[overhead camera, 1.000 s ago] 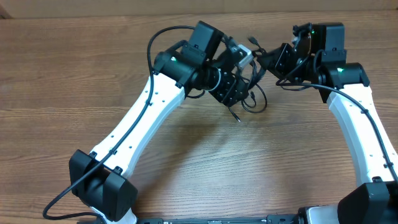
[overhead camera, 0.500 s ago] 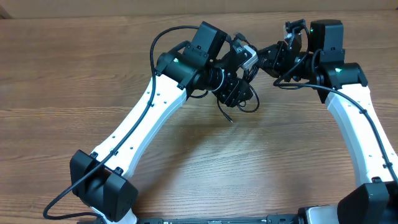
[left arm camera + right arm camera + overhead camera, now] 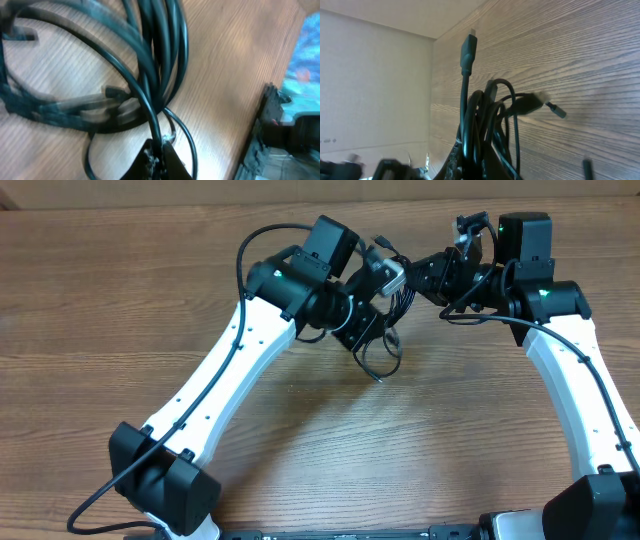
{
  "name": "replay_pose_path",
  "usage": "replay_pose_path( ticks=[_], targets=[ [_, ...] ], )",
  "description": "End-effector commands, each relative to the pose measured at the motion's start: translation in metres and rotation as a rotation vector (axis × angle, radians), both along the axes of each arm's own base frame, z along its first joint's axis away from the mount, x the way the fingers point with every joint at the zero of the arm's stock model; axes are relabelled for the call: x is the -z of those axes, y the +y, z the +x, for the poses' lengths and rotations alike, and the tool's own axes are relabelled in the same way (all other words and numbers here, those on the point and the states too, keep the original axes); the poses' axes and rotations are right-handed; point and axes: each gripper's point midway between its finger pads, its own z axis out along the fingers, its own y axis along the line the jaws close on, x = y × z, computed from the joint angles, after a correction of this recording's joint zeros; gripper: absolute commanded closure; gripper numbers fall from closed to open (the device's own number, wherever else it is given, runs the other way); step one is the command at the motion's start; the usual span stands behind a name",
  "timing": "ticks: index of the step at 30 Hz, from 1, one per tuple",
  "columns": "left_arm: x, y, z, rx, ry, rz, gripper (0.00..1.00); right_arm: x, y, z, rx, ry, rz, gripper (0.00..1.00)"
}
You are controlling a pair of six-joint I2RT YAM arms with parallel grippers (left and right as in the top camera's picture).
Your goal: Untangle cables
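Being clamped in both the left end effector (image 3: 158,151) and the right end effector (image 3: 470,162), the cables (image 3: 162,55) are judged mid-separation; a slow outward pull is needed.

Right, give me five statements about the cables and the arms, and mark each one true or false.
1. The cables are bunched in loops between the ends of the two arms. True.
2. The cables lie stretched out in separate straight lines. False: they are looped together.
3. In the right wrist view, a plug sticks up above the bundle. True.
4. The right arm is parked far from the cables. False: its end is at the bundle.
5. The table has a wood grain. True.
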Motion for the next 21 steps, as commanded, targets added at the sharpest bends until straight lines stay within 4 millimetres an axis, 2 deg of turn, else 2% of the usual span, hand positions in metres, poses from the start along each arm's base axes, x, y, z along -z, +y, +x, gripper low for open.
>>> replay_pose_path(
  ticks=[1, 4, 7, 12, 18, 21],
  targets=[
    [-0.078, 0.02, -0.007, -0.054, -0.112, -0.088, 0.96, -0.016, -0.002, 0.001, 0.014, -0.058, -0.02, 0.96],
    [-0.118, 0.041, -0.019, -0.093, -0.167, -0.119, 0.96, -0.012, -0.006, 0.003, 0.035, -0.05, -0.043, 0.96],
    [-0.139, 0.06, -0.029, -0.147, -0.215, -0.106, 0.96, -0.011, -0.007, 0.003, 0.029, -0.06, -0.057, 0.96],
    [-0.144, 0.087, -0.05, -0.235, -0.212, -0.037, 0.96, -0.006, -0.013, 0.007, 0.065, -0.059, -0.094, 0.96],
    [-0.159, 0.108, -0.088, -0.258, -0.199, -0.039, 0.96, 0.015, -0.042, 0.014, 0.205, -0.015, -0.242, 0.96],
    [-0.168, 0.118, -0.098, -0.294, -0.222, -0.05, 0.96, 0.019, -0.046, 0.013, 0.209, -0.013, -0.272, 0.96]
  ],
)
